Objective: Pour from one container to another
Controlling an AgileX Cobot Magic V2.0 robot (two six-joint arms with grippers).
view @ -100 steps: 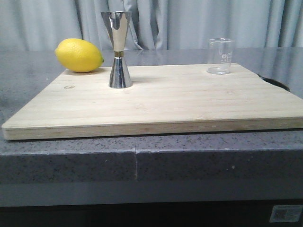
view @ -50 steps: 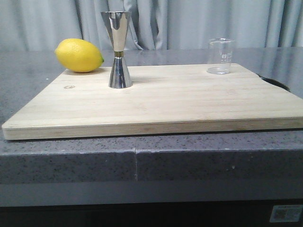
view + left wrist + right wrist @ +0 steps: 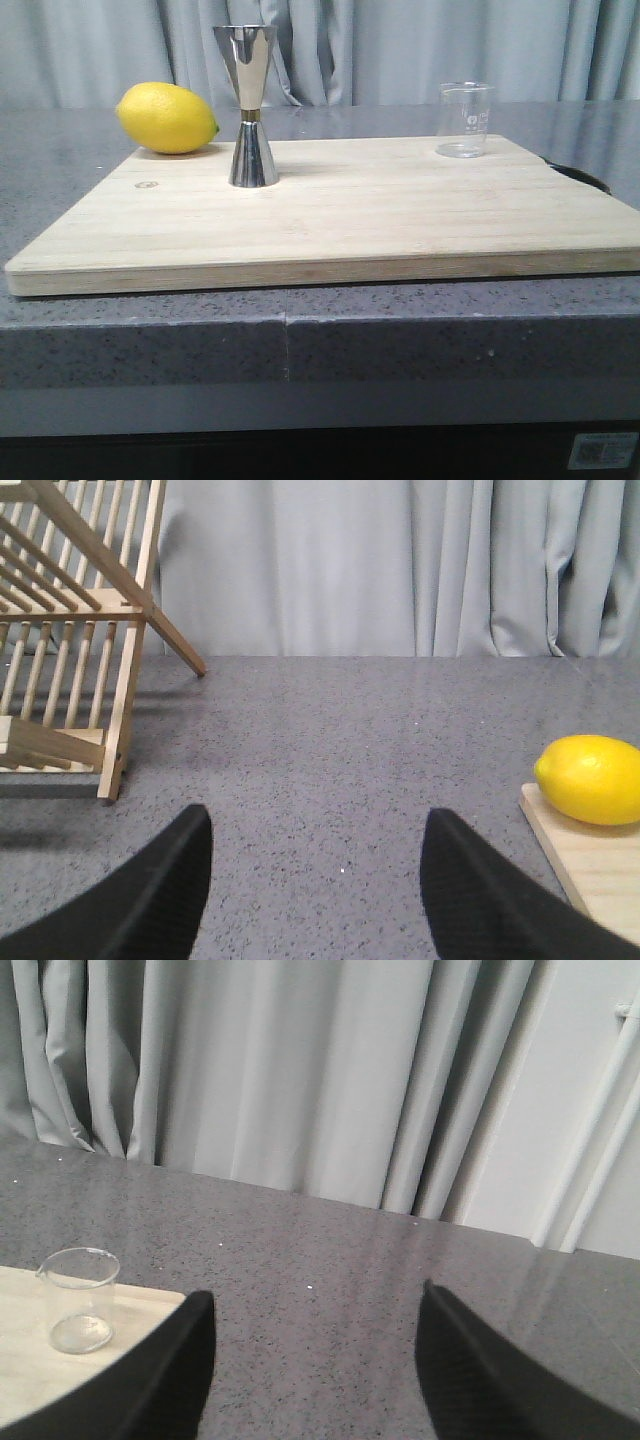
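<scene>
Front view: a wooden board [image 3: 330, 215] lies on the grey surface [image 3: 300, 330], its near edge close to the surface's front edge. The jigger [image 3: 250, 105] stands upright on the board's left part, the lemon [image 3: 167, 117] at the far left corner beside it. The beaker [image 3: 465, 120] stands upright near the far right corner, well apart from the jigger, with bare board between them. Left end effector [image 3: 315, 880] hangs part open over bare surface, holding nothing, a wooden rack [image 3: 75, 640] to one side. Right end effector [image 3: 315, 1365] is likewise part open and empty, the beaker near one finger. Nothing has shifted since a second ago.
</scene>
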